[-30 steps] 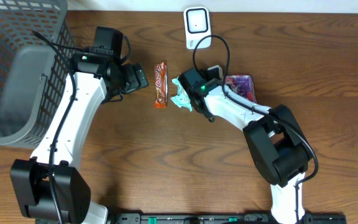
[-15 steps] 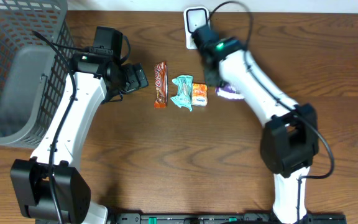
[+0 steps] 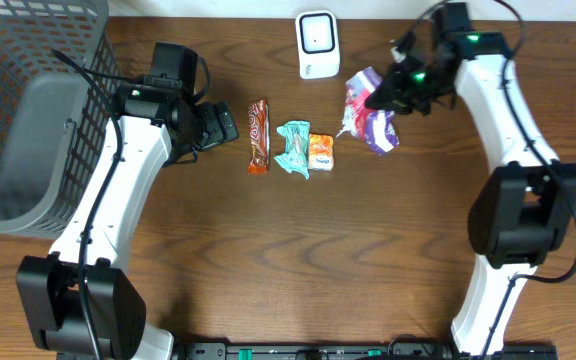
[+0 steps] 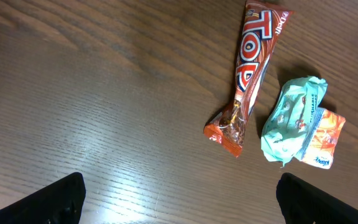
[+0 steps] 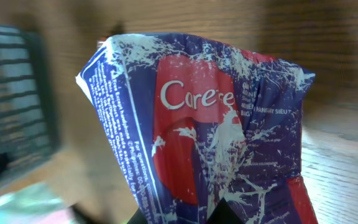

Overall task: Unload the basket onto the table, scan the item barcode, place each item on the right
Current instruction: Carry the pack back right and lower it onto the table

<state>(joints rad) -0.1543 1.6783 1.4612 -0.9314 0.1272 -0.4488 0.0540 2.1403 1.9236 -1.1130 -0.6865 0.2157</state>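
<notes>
Swung rightward — crinkly purple packet (image 3: 370,112), pinched by right jaws.

**MY TWO ARMS: CURRENT HOLDINGS**

Item 1. My left arm (image 3: 118,190): rises from its base at 7 o'clock toward 12, then bends at the wrist to point at 3 o'clock. My left gripper (image 3: 223,127): jaws spread wide, nothing between them. Its fingertips (image 4: 48,200) show at the lower corners of the wrist view.

Item 2. My right arm (image 3: 513,110): climbs from 5 o'clock to 1 o'clock, then folds back toward 8 o'clock. My right gripper (image 3: 380,98): clamped on a purple packet (image 3: 373,122).
</notes>
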